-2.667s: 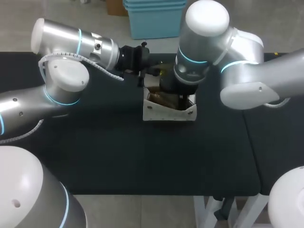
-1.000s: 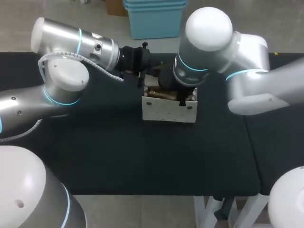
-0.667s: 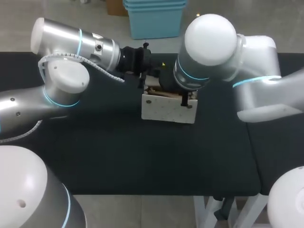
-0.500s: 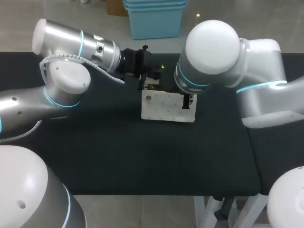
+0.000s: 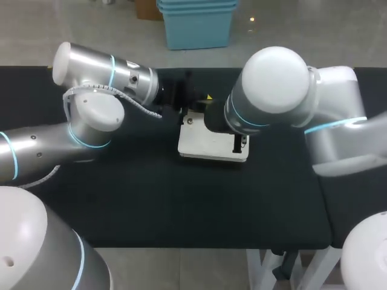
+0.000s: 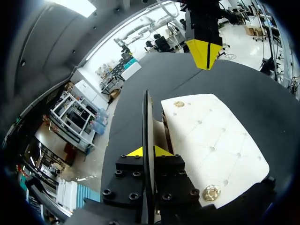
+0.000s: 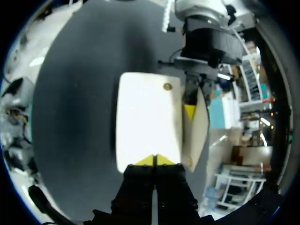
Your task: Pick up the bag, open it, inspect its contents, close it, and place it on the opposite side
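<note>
1. From overhead, the white bag (image 5: 208, 144) lay flat on the black bench (image 5: 181, 205), near the middle of its far edge. The left gripper (image 5: 186, 113) met the bag's far left corner, and the right gripper (image 5: 240, 142) hung over its right end.
2. At the left wrist, the fingers (image 6: 161, 151) were clamped on the bag's thin flap (image 6: 146, 117), seen edge-on.
3. At the right wrist, the fingertips (image 7: 146, 161) were pressed together over the bag's edge, with nothing between them.
</note>
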### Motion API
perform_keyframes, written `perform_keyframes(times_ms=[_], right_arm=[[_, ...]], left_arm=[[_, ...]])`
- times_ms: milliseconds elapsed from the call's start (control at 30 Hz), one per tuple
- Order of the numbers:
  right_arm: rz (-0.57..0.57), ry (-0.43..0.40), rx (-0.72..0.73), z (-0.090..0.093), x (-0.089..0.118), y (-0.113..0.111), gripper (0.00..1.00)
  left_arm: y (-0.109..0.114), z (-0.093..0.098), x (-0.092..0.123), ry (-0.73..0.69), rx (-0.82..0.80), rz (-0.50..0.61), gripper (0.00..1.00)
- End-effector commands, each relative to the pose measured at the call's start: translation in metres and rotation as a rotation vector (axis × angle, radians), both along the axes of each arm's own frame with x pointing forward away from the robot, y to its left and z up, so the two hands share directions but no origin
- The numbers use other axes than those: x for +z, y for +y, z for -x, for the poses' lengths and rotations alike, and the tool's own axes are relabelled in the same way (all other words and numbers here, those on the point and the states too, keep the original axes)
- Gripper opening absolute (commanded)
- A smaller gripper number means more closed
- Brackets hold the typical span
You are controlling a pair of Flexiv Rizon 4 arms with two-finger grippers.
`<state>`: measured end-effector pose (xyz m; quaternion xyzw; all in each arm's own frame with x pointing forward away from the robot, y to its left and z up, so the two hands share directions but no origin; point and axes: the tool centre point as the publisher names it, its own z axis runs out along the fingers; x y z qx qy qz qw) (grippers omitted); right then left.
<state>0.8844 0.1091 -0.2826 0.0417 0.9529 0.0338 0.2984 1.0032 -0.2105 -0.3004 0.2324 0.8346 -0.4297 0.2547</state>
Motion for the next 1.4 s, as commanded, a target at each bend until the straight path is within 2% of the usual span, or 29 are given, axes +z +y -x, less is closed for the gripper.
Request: perform_keyframes(times_ms=[33,167,633,867,1100,1300,1400], right_arm=[[-0.006,-0.025,-0.002,-0.001,-0.016,0.003,0.0],[-0.009,-0.074,-0.022,0.0,-0.023,0.003,0.0],[-0.009,-0.074,-0.022,0.0,-0.023,0.003,0.0],[-0.03,-0.072,-0.043,0.02,-0.047,0.006,0.0],[-0.005,-0.111,-0.069,0.03,-0.055,0.012,0.0],[-0.006,-0.125,-0.051,0.036,-0.061,0.019,0.0],[-0.005,-0.126,-0.042,0.037,-0.066,0.021,0.21]], left_arm=[[-0.002,-0.001,-0.013,-0.018,0.008,-0.008,0.0],[0.0,-0.002,-0.016,-0.014,0.02,-0.01,0.0],[0.0,-0.002,-0.017,-0.034,0.014,0.001,0.0],[0.011,-0.002,-0.021,-0.129,-0.007,0.033,0.0],[0.009,-0.006,-0.032,-0.174,-0.016,-0.013,0.0],[0.007,-0.009,-0.037,-0.179,-0.031,-0.007,0.0],[0.006,-0.01,-0.037,-0.189,-0.04,0.003,0.0]])
